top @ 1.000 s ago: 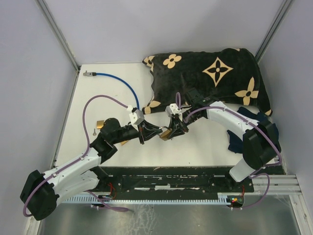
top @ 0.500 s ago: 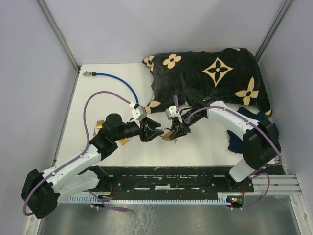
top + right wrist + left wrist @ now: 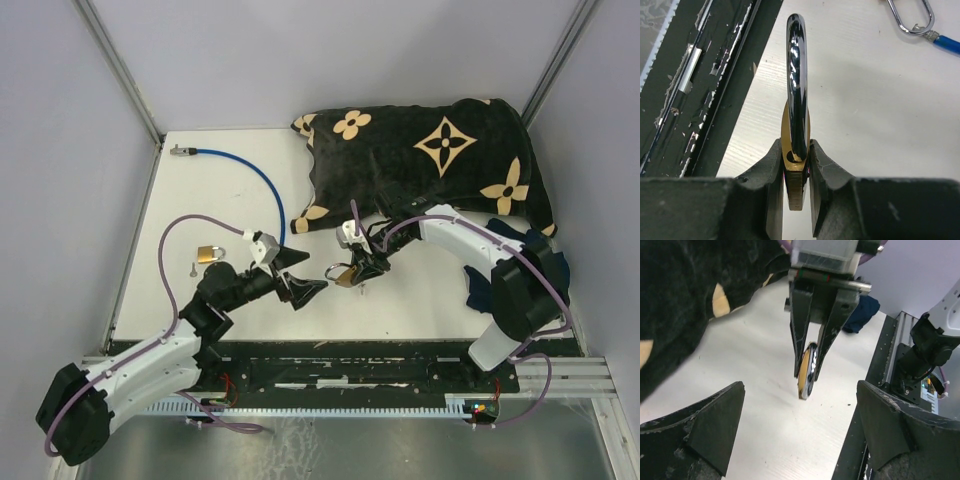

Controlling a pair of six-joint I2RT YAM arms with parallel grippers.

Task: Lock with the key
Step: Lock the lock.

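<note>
Padlock (image 3: 345,275) is up off the table (image 3: 430,300) near its middle, clamped by the body in my right gripper (image 3: 352,270), shackle toward my left gripper.

Left to right, top view:
- Left wall runs tight along the table edge. A second lock (image 3: 208,251) lies flat by it, with a metal bit (image 3: 190,268) just beside. Could be the key, too small to tell.
- Cable (image 3: 250,175), blue, curves from the far-left corner toward the centre.
- My left gripper (image 3: 305,275) hangs just left of the padlock, jaws wide apart, nothing in them, not touching it.
- Bare table in front of and right of the padlock gives room to move.
- Blanket (image 3: 430,150) fills the far right. A dark cloth (image 3: 520,240) sits at the right edge by my right arm.
- Black plate (image 3: 350,370) runs along the near edge.

Left wrist view: my fingers (image 3: 715,425) spread at both lower corners. The padlock (image 3: 805,377) is edge-on between the right gripper's (image 3: 809,372) two fingers, its bottom well above the table. Blanket (image 3: 685,295) is on the left, plate (image 3: 880,370) on the right.

Right wrist view only: the shackle is seated in the brass body (image 3: 796,172), my pads (image 3: 775,165) are pressed on both flat faces, and the cable's (image 3: 947,44) metal loop end (image 3: 912,17) lies on the table. Keyhole hidden in all views.
</note>
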